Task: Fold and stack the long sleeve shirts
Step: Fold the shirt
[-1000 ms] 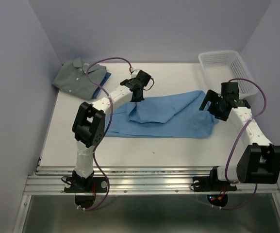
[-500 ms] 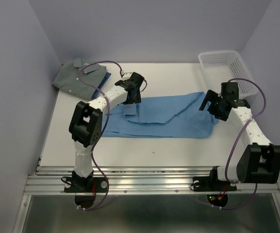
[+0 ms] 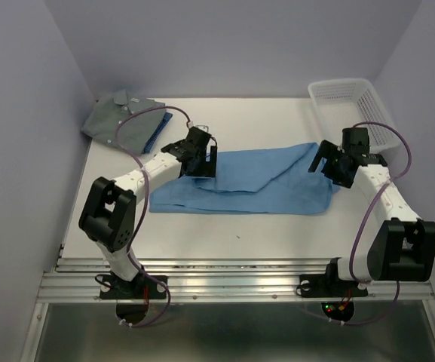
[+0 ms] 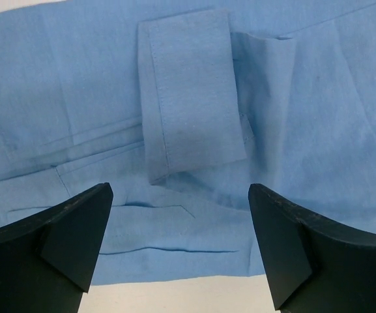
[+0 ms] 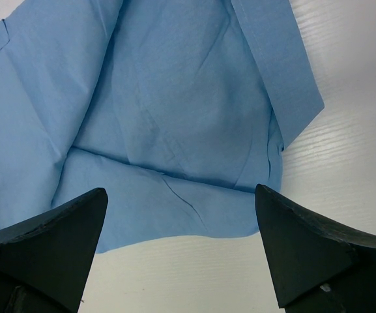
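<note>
A light sky-blue long sleeve shirt (image 3: 262, 181) lies spread across the middle of the white table (image 3: 240, 234). Its sleeve cuff (image 4: 191, 91) is folded flat onto the body. My left gripper (image 3: 203, 160) hovers open over the shirt's left end, with nothing between its fingers (image 4: 64, 241). My right gripper (image 3: 329, 163) stands open over the shirt's right end (image 5: 174, 98), above its collar, also empty. A folded grey-green shirt (image 3: 117, 121) rests at the back left on a darker blue one (image 3: 160, 130).
A white mesh basket (image 3: 353, 102) stands at the back right, just behind my right arm. Purple walls close in the left, back and right sides. A metal rail (image 3: 232, 283) runs along the near edge by the arm bases.
My left gripper opened and let go of the sleeve, which now lies flat on the shirt. It then drew back toward the near left. The right arm barely moved.
</note>
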You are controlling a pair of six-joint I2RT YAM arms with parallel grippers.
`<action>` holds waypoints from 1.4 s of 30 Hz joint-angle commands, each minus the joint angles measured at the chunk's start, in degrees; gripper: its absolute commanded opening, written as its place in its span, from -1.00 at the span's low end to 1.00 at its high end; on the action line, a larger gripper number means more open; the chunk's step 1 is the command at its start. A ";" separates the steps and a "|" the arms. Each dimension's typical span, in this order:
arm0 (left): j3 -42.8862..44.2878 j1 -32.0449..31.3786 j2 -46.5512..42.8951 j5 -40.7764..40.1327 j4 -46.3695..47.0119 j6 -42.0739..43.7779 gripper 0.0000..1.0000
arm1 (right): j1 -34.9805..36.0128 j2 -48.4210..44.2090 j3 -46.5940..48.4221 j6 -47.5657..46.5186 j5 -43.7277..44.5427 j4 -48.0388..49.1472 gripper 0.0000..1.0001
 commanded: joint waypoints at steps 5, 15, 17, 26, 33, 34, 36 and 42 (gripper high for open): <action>1.48 -0.42 5.99 -3.49 0.07 5.16 0.97 | -0.40 0.36 -0.03 -0.90 -0.03 2.55 1.00; 4.13 2.91 7.49 -16.93 -1.69 -5.63 0.97 | -0.40 0.97 0.59 -1.26 0.06 1.76 1.00; 3.25 6.77 7.14 -17.38 -1.08 -9.59 0.97 | -0.40 1.15 0.50 -1.17 0.15 1.76 1.00; -0.88 19.44 9.87 -16.42 -6.70 -18.13 0.97 | -0.40 1.15 1.12 -1.26 0.94 0.79 1.00; -1.07 17.86 -1.29 -9.04 -0.82 -13.39 0.97 | -0.40 0.62 0.94 -1.52 0.33 1.14 1.00; -0.37 16.55 -2.86 -8.86 -0.55 -11.99 0.97 | -0.40 0.45 0.68 -1.43 0.24 1.40 1.00; 2.35 15.23 -3.58 -9.03 -0.98 -10.75 0.97 | -0.40 0.36 0.50 -1.34 0.33 1.58 1.00; 10.97 8.99 1.68 -9.38 -3.62 -7.15 0.97 | -0.40 0.53 -0.99 -0.64 -5.19 6.14 1.00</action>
